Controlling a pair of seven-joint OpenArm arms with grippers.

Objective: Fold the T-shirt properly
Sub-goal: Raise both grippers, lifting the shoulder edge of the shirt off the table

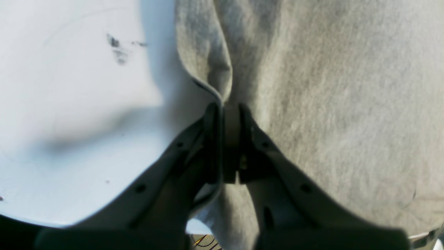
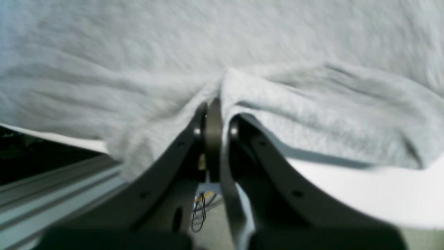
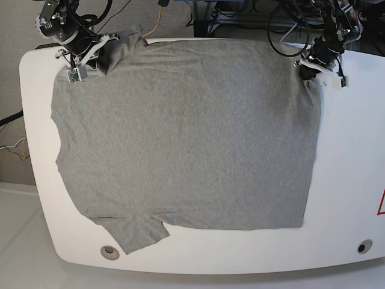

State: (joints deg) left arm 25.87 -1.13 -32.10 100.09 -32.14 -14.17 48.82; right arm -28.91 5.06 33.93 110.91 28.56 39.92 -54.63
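Observation:
The heather-grey T-shirt (image 3: 186, 132) lies spread flat over most of the white table (image 3: 349, 180), with one sleeve near the front left. At the back right corner of the cloth, my left gripper (image 3: 308, 72) is shut on the T-shirt's edge. Up close, that gripper (image 1: 229, 109) pinches a fold of the grey fabric (image 1: 329, 104) beside bare table (image 1: 69, 104). My right gripper (image 3: 102, 57) is at the back left corner. The right wrist view shows it (image 2: 216, 111) shut on a bunched edge of the shirt (image 2: 173, 41) at the table's rim (image 2: 364, 194).
Two round holes (image 3: 109, 251) (image 3: 364, 246) sit near the table's front edge. A red mark (image 3: 381, 201) shows at the right edge. Cables (image 3: 283, 24) hang behind the table. A metal rail (image 2: 52, 194) runs below the rim. A dark smudge (image 1: 116, 48) marks the tabletop.

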